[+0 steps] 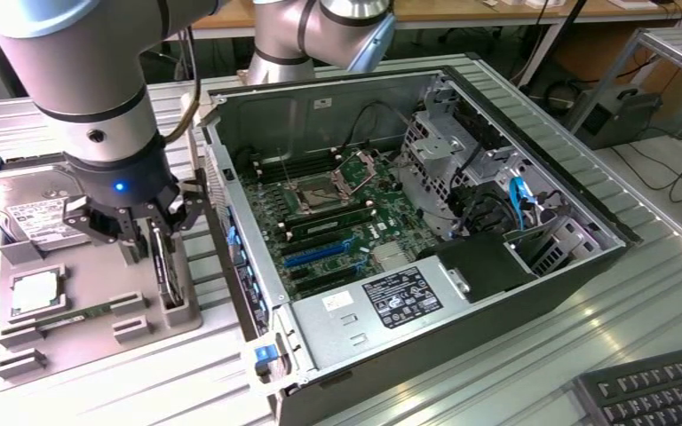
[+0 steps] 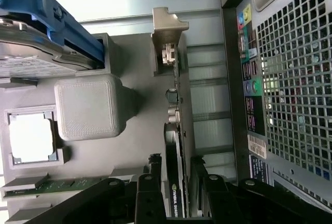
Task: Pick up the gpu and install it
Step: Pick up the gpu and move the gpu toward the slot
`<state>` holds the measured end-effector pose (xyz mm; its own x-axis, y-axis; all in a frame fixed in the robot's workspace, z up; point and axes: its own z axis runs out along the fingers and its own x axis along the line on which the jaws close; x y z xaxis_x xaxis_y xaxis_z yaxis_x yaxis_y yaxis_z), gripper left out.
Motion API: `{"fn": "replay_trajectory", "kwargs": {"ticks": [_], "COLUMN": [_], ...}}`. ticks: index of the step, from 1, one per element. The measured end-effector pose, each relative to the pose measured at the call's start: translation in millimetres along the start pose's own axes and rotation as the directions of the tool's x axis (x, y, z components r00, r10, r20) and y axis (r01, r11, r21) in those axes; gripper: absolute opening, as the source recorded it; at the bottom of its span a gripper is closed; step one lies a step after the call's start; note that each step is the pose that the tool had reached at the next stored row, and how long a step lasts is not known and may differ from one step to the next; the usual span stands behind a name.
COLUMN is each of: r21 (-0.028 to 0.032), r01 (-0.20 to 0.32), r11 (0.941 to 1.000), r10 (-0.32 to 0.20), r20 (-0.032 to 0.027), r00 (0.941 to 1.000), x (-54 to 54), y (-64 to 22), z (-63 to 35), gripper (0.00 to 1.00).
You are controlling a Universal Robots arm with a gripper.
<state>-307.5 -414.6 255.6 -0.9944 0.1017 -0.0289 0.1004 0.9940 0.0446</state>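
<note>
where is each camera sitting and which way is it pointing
exterior view: high up, off the arm, looking down on the open computer case and the grey parts tray; the arm shows.
wrist view: on the wrist, looking down along the open fingers at the gpu standing on edge in the tray.
shared: gpu, tray, hard drive, case.
</note>
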Motion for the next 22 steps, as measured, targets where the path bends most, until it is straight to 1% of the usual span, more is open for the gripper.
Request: {"fn": "replay_trajectory", "kwargs": {"ticks": [3, 8, 11, 19, 20, 22], "r21": [-0.0003, -0.0014, -0.0019, -0.0020, -0.0018, -0.0018], "r01": [0.000, 0.001, 0.001, 0.001, 0.001, 0.001], "r11": [1.0000, 1.0000, 1.0000, 1.0000, 1.0000, 1.0000], "r10": [0.000, -0.001, -0.001, -0.001, -0.001, -0.001], "r20": [0.0026, 0.0141, 0.0187, 0.0204, 0.0202, 0.0203], "r00": [1.0000, 0.9999, 0.9998, 0.9998, 0.9998, 0.9998], "x": [0.4, 1.8, 3.3, 5.0, 5.1, 5.0], "y": [2.1, 1.9, 1.8, 3.1, 3.1, 3.1], "z": [2.9, 7.9, 10.6, 13.7, 13.7, 13.8], "gripper": [0.36, 0.36, 0.36, 0.35, 0.28, 0.27]}}
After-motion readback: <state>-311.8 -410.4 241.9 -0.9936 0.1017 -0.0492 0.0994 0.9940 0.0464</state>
